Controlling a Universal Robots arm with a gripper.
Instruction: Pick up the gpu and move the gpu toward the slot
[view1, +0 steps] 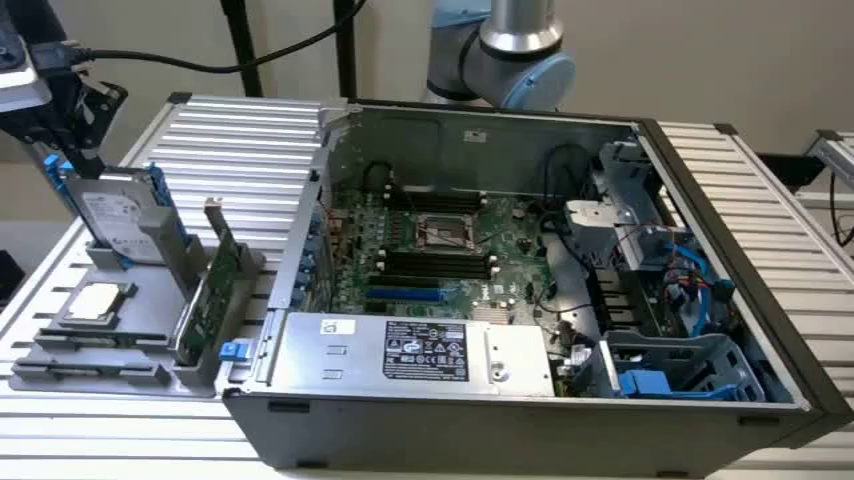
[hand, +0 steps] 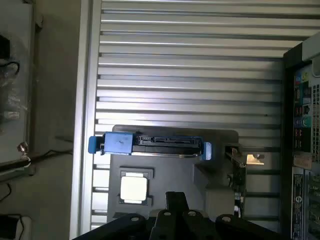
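Your gripper (view1: 78, 150) sits in the upper left of the exterior view, closed tight with nothing in its grasp. It hangs just above the top edge of the hard drive (view1: 120, 222). In the wrist view the gripper (hand: 176, 199) looks down on that hard drive (hand: 155, 143) edge-on, with a blue rail at each end.

The drive stands upright in a grey holder (view1: 134, 372) on the ribbed metal surface (view1: 240, 130). A square silver chip (view1: 96, 303) lies flat in the same holder, in front of the drive and toward the exterior view's left; the wrist view shows the chip (hand: 134, 188) as a bright square.

The gpu (view1: 214, 295) is apart from the gripper. It stands on edge in the holder's slot nearest the computer case (view1: 534, 425), green board facing out and silver bracket pointing up. From the wrist camera you see the gpu (hand: 239, 177) as a thin strip beside the holder (hand: 175, 167).

Inside the open case, the slot (view1: 407, 296) is a bright blue strip on the motherboard, just behind the silver power supply (view1: 414, 350) — well apart from the gpu.
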